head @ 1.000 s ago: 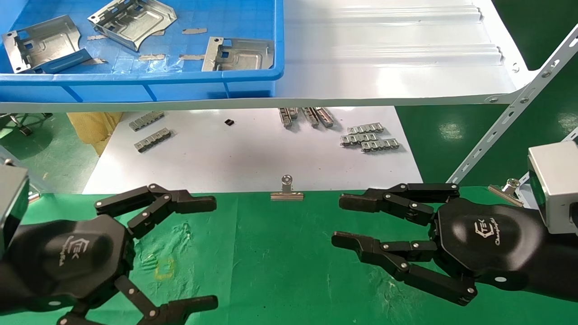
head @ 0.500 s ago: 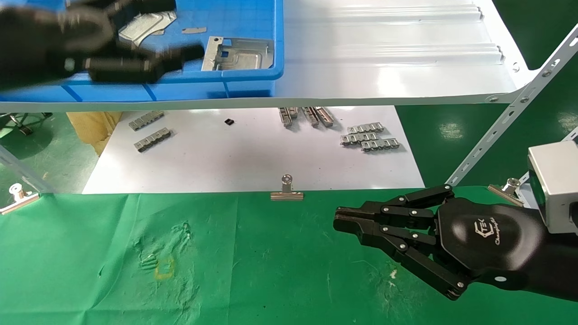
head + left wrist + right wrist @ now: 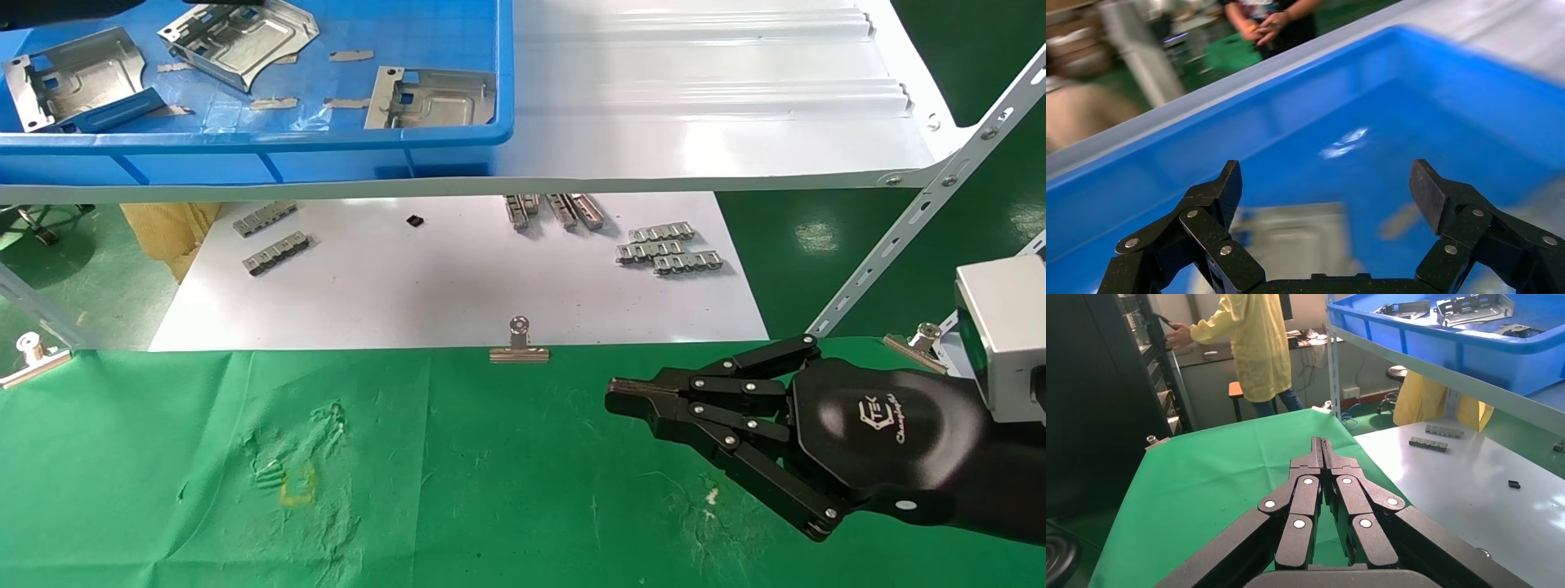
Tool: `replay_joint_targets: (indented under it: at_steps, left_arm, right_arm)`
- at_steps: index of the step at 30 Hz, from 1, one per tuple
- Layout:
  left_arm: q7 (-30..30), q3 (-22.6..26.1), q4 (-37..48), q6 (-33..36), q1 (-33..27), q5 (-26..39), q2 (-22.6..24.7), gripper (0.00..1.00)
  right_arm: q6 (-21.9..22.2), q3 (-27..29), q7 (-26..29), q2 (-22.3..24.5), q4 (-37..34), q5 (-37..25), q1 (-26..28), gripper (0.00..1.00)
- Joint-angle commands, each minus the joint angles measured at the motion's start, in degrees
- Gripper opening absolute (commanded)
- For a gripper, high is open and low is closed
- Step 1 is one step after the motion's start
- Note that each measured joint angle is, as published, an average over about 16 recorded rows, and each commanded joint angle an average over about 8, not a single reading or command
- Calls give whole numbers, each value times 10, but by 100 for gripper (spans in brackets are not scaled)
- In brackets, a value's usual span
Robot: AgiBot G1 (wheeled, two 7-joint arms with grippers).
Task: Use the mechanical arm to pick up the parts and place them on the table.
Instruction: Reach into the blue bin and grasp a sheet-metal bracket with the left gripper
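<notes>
Left gripper spread over blue bin; right gripper closed

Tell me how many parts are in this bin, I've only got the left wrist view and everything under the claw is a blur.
Observer: The head view shows three parts in the blue bin below your left claw: one at the left, one at the back, one in the near right corner.
Operator: Any on the green table yet?
Observer: None; the table has no parts on its cloth.
Operator: Where's the other claw?
Observer: The right claw is shut, over the table's right side.
</notes>
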Motion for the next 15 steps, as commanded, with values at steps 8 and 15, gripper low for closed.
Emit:
replay_joint_targets:
  at_steps: [8, 15]
  left_arm:
    - [11, 17, 92, -125, -27, 35, 42, 43]
    - [6, 23, 117, -154, -29, 45, 50, 0]
  right_arm:
    - [0, 0, 0, 0, 0, 0, 0, 100]
    - [0, 0, 0, 0, 0, 0, 0, 100]
